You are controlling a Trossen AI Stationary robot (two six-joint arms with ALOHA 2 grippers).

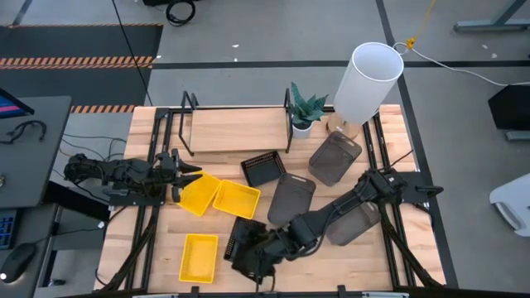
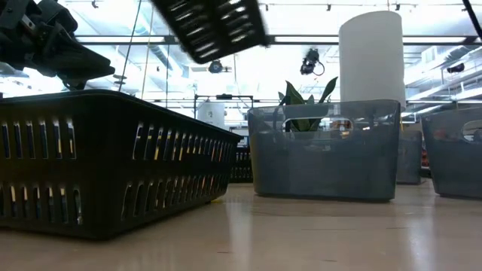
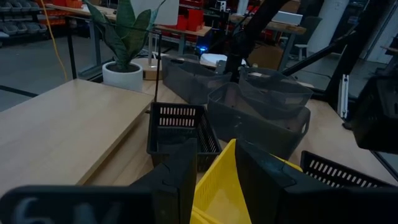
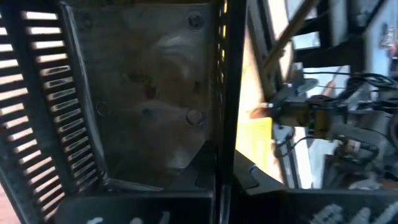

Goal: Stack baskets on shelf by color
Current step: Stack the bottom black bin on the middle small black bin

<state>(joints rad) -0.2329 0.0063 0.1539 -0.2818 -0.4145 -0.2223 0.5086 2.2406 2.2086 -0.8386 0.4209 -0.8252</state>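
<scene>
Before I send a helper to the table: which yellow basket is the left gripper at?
Start at the wooden shelf at the table's back. Just in front of its left end, the left gripper is part open at a yellow basket. It is the tilted one, touching another yellow basket; the third lies apart, nearer the front.

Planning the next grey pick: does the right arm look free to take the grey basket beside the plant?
Probably not yet: the right hand is shut on a black mesh basket, lifted at the table's front. The grey basket itself lies uncovered.

Bright yellow plastic baskets (image 1: 237, 199), slotted black plastic mesh baskets (image 1: 263, 169) and translucent smoky grey plastic baskets (image 1: 334, 157) sit on a pale, matt wooden tabletop (image 1: 397, 157).
</scene>
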